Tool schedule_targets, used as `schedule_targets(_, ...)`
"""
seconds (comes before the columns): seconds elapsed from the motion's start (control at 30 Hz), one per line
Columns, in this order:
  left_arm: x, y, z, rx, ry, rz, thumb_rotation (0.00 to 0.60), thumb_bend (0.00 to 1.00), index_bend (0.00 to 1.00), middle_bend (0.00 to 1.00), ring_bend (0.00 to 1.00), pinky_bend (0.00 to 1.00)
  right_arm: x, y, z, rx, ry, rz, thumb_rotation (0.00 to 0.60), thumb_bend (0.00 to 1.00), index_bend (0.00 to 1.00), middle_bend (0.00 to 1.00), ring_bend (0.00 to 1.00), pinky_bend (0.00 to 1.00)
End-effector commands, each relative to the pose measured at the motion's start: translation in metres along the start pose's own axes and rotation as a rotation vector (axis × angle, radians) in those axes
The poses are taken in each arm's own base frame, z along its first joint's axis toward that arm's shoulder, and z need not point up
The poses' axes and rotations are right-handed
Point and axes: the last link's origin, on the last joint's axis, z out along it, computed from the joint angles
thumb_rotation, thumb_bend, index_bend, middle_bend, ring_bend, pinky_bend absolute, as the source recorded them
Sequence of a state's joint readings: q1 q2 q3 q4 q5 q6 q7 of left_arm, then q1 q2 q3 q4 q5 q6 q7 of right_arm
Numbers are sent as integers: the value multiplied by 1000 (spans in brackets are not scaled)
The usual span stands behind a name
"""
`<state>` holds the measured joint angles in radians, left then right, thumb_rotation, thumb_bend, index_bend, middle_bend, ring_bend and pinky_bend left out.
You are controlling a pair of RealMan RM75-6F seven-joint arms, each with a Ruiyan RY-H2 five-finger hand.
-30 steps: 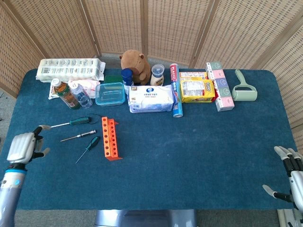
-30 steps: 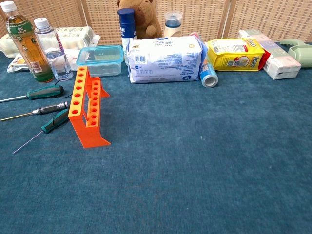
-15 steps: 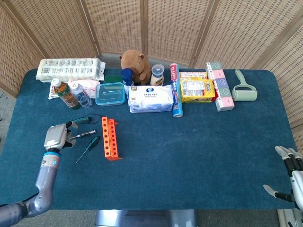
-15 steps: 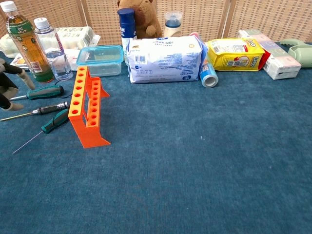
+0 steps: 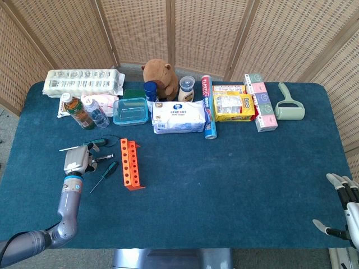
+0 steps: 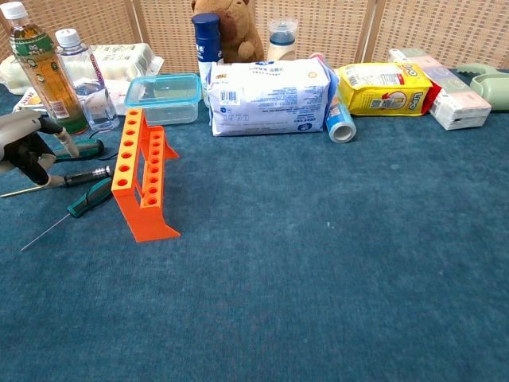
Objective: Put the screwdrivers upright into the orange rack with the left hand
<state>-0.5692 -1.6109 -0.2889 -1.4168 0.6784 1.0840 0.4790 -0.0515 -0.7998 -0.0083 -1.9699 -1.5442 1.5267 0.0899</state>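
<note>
head: high, looking down, whole table (image 5: 224,185) | chest: low, near, facing screen | shared: orange rack (image 5: 130,164)

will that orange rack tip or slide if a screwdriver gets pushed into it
The orange rack looks like thin light plastic, tall and narrow on a small foot, so it may tip. On the cloth-covered table it probably slides less. The left hand hovers by the screwdrivers.

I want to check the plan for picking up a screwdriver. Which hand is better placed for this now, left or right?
Left. The left hand hovers right over the screwdrivers beside the orange rack, holding nothing that I can see. The right hand is at the table's near right corner, well away from them.
</note>
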Motion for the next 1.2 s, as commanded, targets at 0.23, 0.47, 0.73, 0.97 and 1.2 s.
schedule_targets(0.23,-6,4,4,19,-16,4,600,334,388,842,788,921,0,0,-1,6,-3,2,600,0,74,111,80,10)
schedule_targets(0.47,-14,7,8,46,-30,-1,600,333,387,842,788,920,0,-1,-1,7,-4,4,600,0,74,112,81,10)
schedule_targets(0.73,-18,18,8,30,-37,-15,600,336,391,842,788,920,0,0,0,8,-6,8,600,0,74,113,81,10)
schedule_targets(0.97,-21,23,10,37,-34,-4,600,356,402,842,788,920,0,-1,0,13,-12,12,600,0,74,113,81,10)
schedule_targets(1.2,-22,23,11,46,-32,1,600,444,435,842,788,920,0,-1,0,16,-13,13,600,0,74,113,81,10)
